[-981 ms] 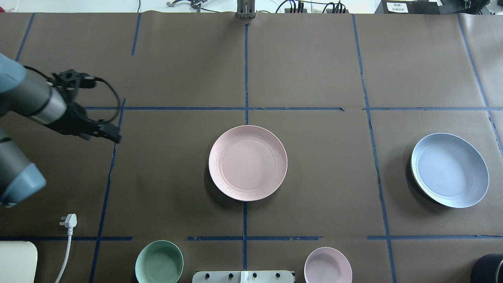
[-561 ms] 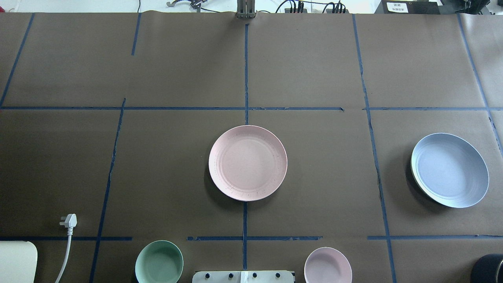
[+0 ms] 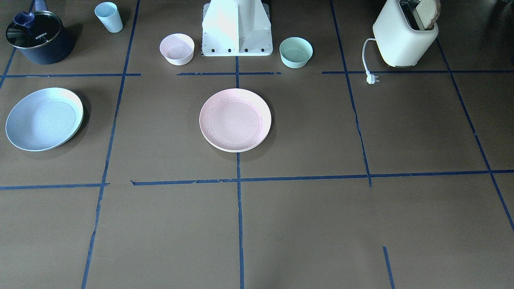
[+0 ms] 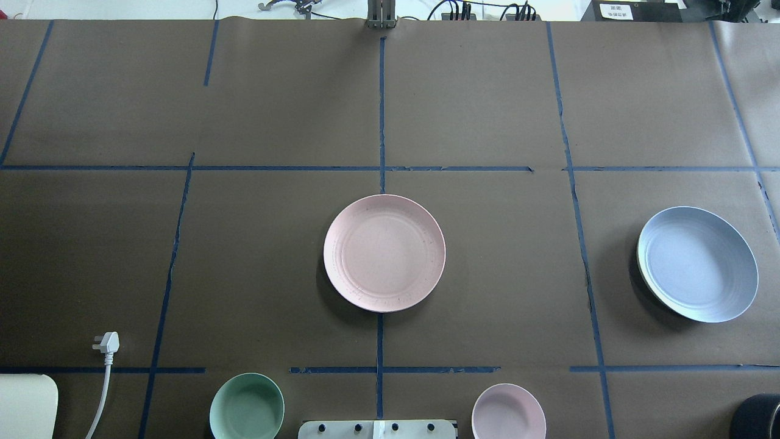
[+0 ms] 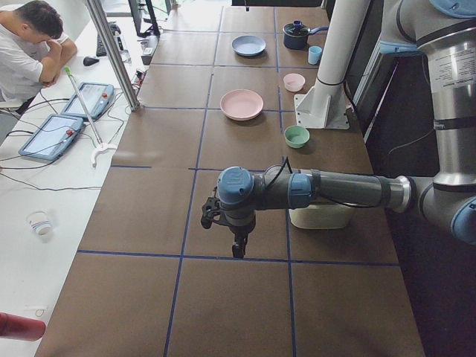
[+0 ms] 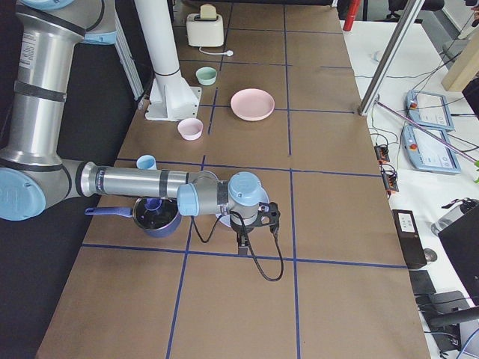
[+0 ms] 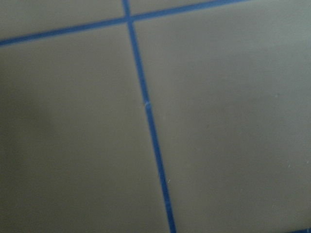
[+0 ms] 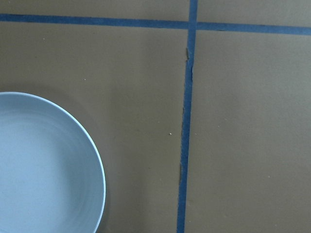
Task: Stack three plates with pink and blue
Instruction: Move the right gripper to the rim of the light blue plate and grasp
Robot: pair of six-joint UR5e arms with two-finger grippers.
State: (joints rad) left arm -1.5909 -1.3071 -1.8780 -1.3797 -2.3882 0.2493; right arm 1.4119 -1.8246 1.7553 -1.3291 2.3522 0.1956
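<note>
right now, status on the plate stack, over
Left gripper far off, right gripper near blue plate, jaws unreadable. Blue plate on table; pink plate alone at centre. Only taped table between.

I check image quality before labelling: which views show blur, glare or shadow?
Left wrist view: blurred, only blue tape on brown paper. Right wrist view: sharp, light blue plate rim crisp. Front-facing view: white robot base overexposed. Overhead view: pink plate casts a soft shadow at its lower left.

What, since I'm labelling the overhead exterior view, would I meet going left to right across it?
toaster → white plug → mint-green bowl → pink plate → small pink bowl → light blue plate
</note>
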